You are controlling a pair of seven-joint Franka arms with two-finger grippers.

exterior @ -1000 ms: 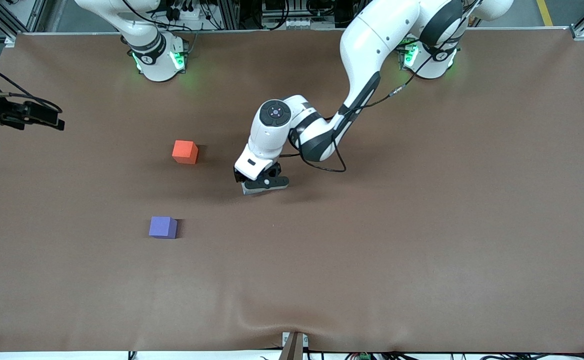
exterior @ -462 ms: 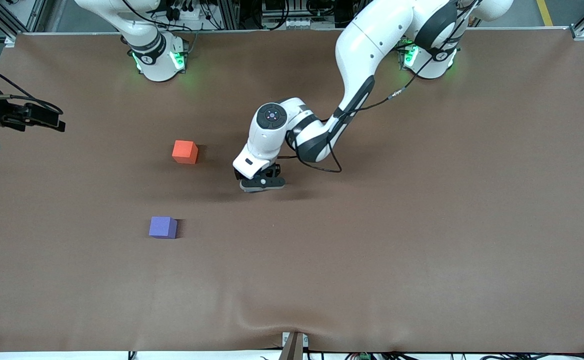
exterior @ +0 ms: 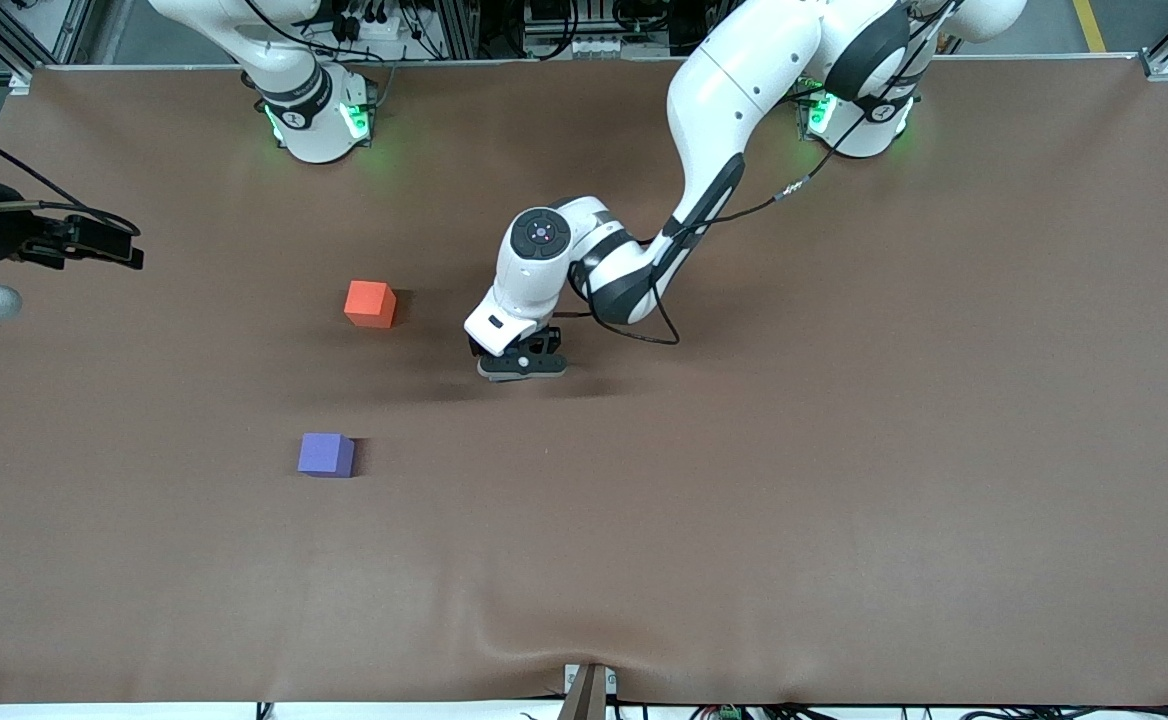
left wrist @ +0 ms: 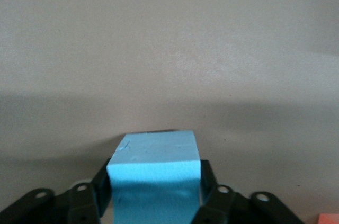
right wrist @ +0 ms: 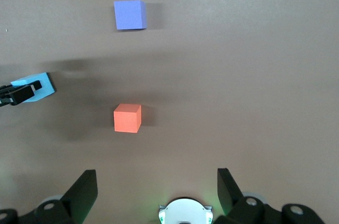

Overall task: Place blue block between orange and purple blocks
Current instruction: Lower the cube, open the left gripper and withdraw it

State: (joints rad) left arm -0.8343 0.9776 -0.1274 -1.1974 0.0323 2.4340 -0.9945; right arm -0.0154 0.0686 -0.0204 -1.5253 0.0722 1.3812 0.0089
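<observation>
The brown counter (exterior: pixel 844 480) fills the front view, and it is bare apart from the cubes, so there is plenty of free path for a carry. The left arm reaches from its base at the upper right of that view down to the centre, where the left claw (exterior: pixel 521 366) hangs just over the counter, opening to let go of the blue block (left wrist: pixel 153 179). In the left wrist view the block sits squarely between the two dark fingers (left wrist: pixel 100 189), which are opening to release it; from the front camera the claw hides it. The right arm waits at the left edge of the front view, and its claw (right wrist: pixel 153 195) is spread wide, seen at the bottom of its own wrist view above the counter, well out of the way.

The orange block (exterior: pixel 370 303) lies left of centre and the purple block (exterior: pixel 326 455) lower in the frame, nearer the camera, well apart with a clear gap between them. That gap looks like the target. The blue cube is to the right of it, roughly level with it, and is being let go there.
</observation>
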